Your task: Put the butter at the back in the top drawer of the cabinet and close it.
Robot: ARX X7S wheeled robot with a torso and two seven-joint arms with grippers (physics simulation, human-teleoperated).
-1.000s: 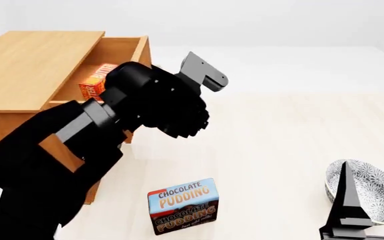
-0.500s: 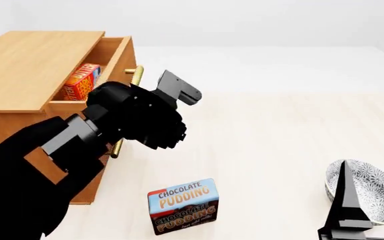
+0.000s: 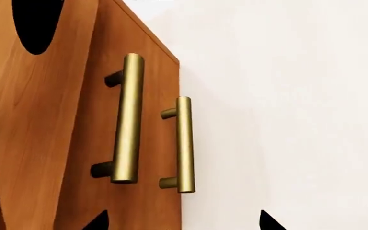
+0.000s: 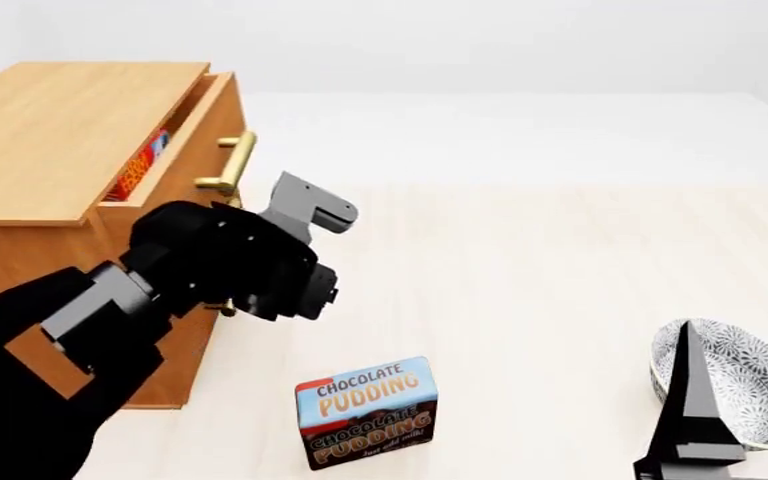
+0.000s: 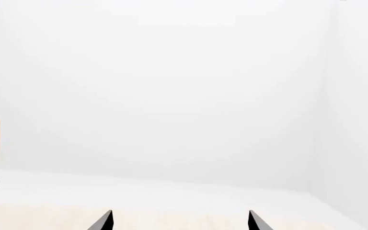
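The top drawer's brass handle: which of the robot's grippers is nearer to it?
Left. The left gripper sits against the cabinet front just below the top drawer's handle; the right gripper is far across the floor.

Plain white walls (image 5: 171, 96) meet a pale wood-grain floor (image 4: 558, 280) (evenly lit).

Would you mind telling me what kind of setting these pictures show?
Likely a bare simulated test room: blank white walls, a pale wood floor, and only a wooden cabinet with a red box in its top drawer, a chocolate pudding box and a patterned bowl.
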